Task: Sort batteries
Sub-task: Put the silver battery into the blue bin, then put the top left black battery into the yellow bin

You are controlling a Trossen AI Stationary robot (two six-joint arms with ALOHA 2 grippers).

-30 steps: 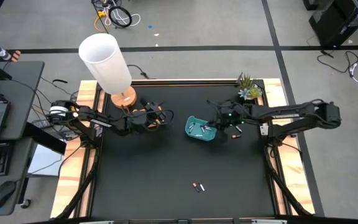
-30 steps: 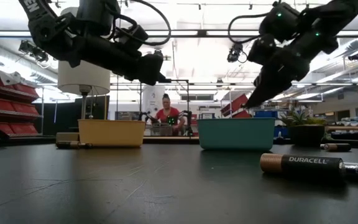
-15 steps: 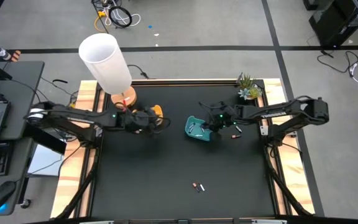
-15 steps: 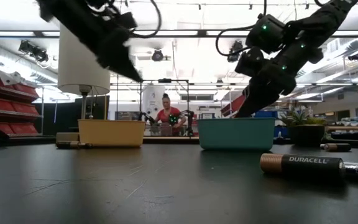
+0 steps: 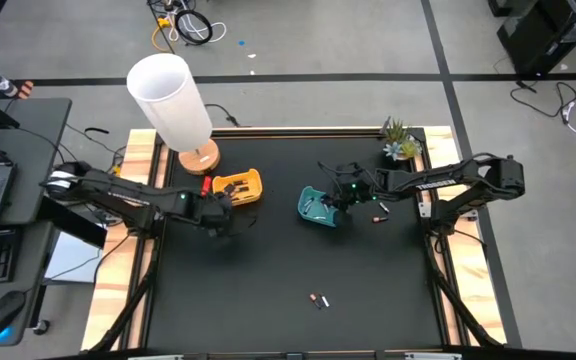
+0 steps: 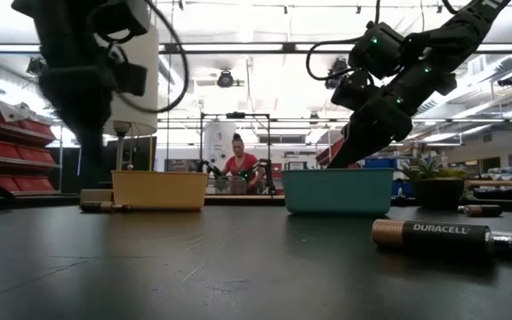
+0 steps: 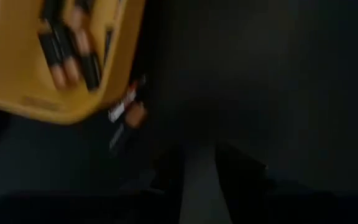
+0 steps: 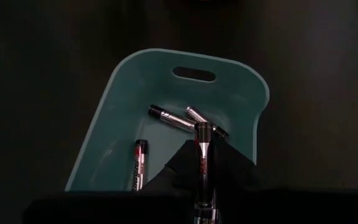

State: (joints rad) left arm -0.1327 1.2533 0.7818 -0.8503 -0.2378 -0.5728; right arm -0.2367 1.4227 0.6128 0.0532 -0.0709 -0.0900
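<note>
My right gripper (image 8: pixel 202 177) hangs over the teal tray (image 8: pixel 114 124), shut on a pale silver battery (image 8: pixel 202 146). Several more silver batteries (image 8: pixel 169 118) lie in that tray. My left gripper (image 5: pixel 223 216) is open and holds nothing. It is just near of the yellow tray (image 5: pixel 240 186), over bare mat. The yellow tray (image 7: pixel 23 74) holds several dark batteries with copper ends (image 7: pixel 64 59), and two more batteries lie on the mat beside its wall. Two batteries (image 5: pixel 318 300) lie toward the table's near edge, the dark one (image 6: pixel 429 234) close to the low camera. My right gripper pinches the silver battery between its two fingers (image 8: pixel 180 167), which come slanting down from the table's right. The battery lies along the fingers, and its free end (image 8: pixel 202 132) sticks out past them. It is lifted clear above the tray's floor.
A lamp with a white shade (image 5: pixel 168 100) and a wooden base (image 5: pixel 198 157) stands at the far left, behind the yellow tray. A small plant (image 5: pixel 400 140) sits at the far right corner. Two loose batteries (image 5: pixel 379 211) lie right of the teal tray. A person (image 6: pixel 238 160) sits in the room beyond.
My left gripper has swung off the yellow tray toward the table's near-left, so the tray and its batteries now show. My right gripper has moved left, from beside the teal tray to over its inside, and has sunk a little. It keeps the silver battery.
</note>
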